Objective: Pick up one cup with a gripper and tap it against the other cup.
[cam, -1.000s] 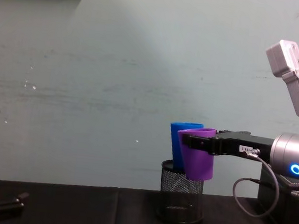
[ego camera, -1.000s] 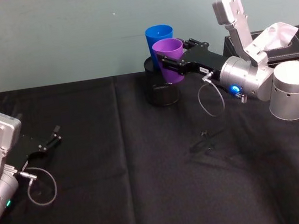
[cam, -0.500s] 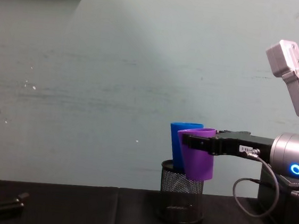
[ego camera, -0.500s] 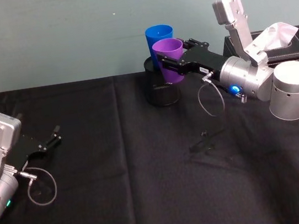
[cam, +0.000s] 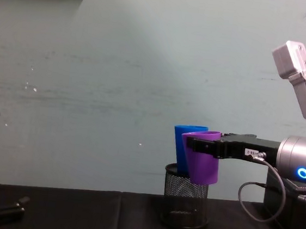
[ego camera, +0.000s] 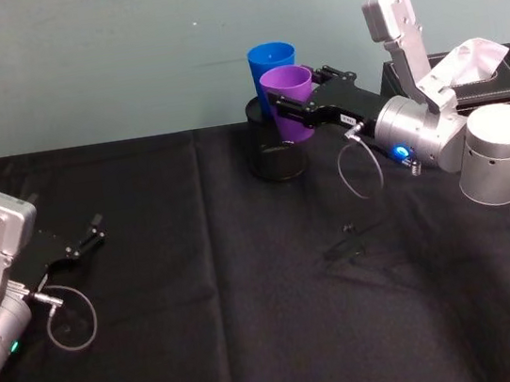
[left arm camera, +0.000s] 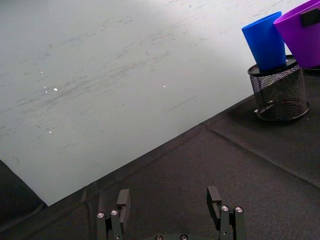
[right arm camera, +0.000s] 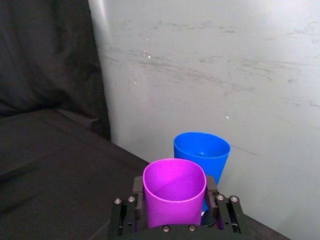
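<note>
though perhaps apart, two cups (ego camera: 287,91) (ego camera: 271,59)

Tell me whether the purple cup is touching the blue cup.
Cannot tell. In the chest and left wrist views the purple cup overlaps the blue cup, hiding any gap or contact.

Purple and blue set against black and grey-green

A plain purple cup (ego camera: 294,128) and a plain bright blue cup (ego camera: 271,63) are seen over a black wire-mesh pen holder (ego camera: 277,161). The right hand (ego camera: 297,98) is black on a silver-grey arm (ego camera: 423,134) marked by a blue ring light. The left hand (ego camera: 97,228), at 9 o'clock, is black. The table (ego camera: 255,324) is black and the wall (ego camera: 76,64) pale grey-green.
</note>
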{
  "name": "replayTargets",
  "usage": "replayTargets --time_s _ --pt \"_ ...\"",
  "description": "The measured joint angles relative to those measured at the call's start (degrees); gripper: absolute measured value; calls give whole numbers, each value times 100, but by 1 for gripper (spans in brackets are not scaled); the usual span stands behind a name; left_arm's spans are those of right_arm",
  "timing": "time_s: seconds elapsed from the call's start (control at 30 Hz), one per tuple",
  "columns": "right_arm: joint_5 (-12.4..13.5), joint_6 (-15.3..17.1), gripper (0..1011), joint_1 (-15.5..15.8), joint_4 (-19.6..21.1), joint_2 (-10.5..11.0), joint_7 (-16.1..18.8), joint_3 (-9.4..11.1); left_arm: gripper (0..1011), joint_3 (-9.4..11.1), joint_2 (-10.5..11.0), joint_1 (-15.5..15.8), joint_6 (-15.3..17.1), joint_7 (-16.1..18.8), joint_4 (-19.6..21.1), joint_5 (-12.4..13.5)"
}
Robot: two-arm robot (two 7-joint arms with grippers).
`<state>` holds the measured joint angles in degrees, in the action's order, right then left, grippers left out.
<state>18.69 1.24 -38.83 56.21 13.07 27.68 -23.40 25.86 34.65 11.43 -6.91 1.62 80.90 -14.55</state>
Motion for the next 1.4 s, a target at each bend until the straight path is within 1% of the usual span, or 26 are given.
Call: replayTargets --time_s 0.63,0.77,0.87,1.07,1.17,1.2,1.3,1.4 --pt "0 -1 719 0 0 0 1 0 1000 0 0 0 0 0 0 0" --pt "22 -27 719 21 16 16 92 1 1000 0 0 0 0 0 0 0" --pt "117 -37 719 84 89 42 203 29 1000 0 0 0 0 0 0 0" --pt "271 38 719 308 441 173 303 57 1000 0 0 0 0 0 0 0" --pt "358 139 718 504 775 301 316 54 1000 0 0 0 0 0 0 0" --pt "358 139 718 504 775 301 316 54 1000 0 0 0 0 0 0 0" --pt "449 239 718 720 1128 440 337 37 1000 0 0 0 0 0 0 0" --pt "505 276 719 856 1353 527 343 25 1000 0 0 0 0 0 0 0"
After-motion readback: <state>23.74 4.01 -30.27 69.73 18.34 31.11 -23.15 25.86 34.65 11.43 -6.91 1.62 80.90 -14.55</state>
